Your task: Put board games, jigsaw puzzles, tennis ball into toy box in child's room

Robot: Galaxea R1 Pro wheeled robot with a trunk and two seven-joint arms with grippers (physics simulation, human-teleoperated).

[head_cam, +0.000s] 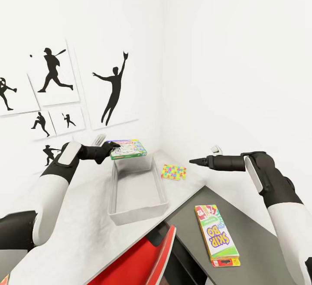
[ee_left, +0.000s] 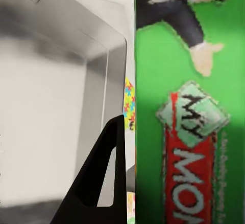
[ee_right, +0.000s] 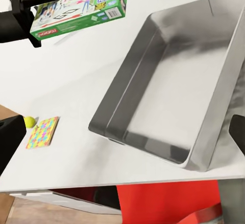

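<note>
Robot holding a board game above a toy box.
Left gripper (head_cam: 113, 147) grasps the green Monopoly box (head_cam: 128, 149) at frame centre over the grey bin (head_cam: 138, 189); right gripper is empty.

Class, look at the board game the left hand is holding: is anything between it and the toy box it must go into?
Nothing visible. The left hand holds the board game above the far end of the toy box, whose interior looks empty.

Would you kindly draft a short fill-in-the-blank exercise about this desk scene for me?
1. The left gripper holds a green ____ game box above the toy box.
2. The toy box is ____ inside.
3. The SKIP-BO box lies on the dark ____ cabinet.
4. A tennis ball rests beside a jigsaw ____.

Answers: Monopoly; empty; grey; puzzle
</note>
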